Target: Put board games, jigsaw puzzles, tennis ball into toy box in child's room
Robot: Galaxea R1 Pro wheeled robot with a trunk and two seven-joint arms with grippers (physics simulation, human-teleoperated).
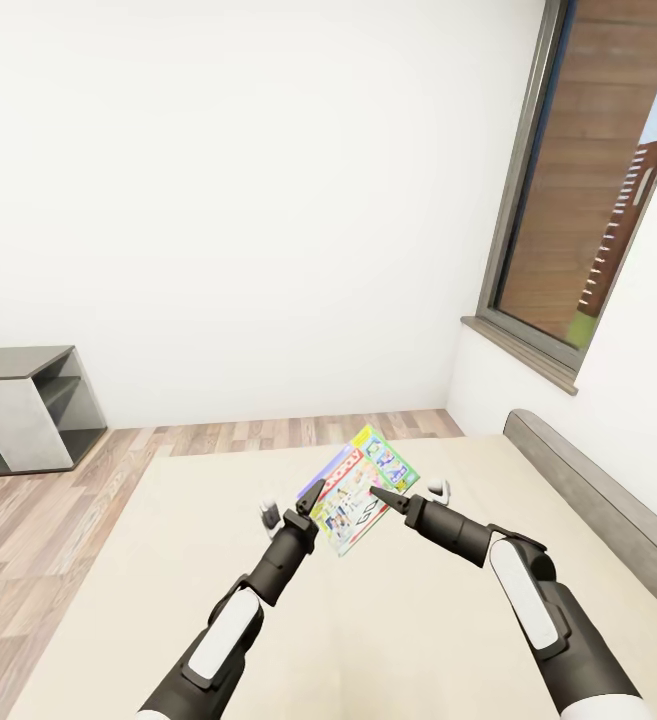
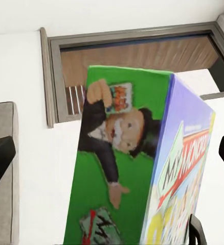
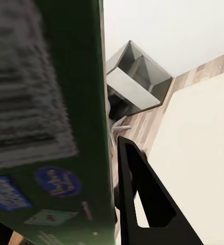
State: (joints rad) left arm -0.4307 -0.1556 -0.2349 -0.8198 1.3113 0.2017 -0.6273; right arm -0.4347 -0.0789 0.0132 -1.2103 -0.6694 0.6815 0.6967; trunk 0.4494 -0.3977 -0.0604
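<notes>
Monopoly box [image 1: 360, 492] pinched betw. right arm's fingers above bed [image 1: 448, 640]; right wrist cam: shelf unit [image 3: 137, 76].

Bare mattress [image 1: 168, 560] all round; headboard [image 1: 608, 500] bounds one side; held game box [image 1: 360, 490] between claws.

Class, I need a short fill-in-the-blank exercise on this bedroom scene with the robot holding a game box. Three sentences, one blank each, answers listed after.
1. The Monopoly board game is held up by the ______ gripper.
2. Beneath the raised box lies the beige ______.
3. The grey shelf unit stands on the wooden ______, against the white wall.

Missing words: right; bed; floor
</notes>
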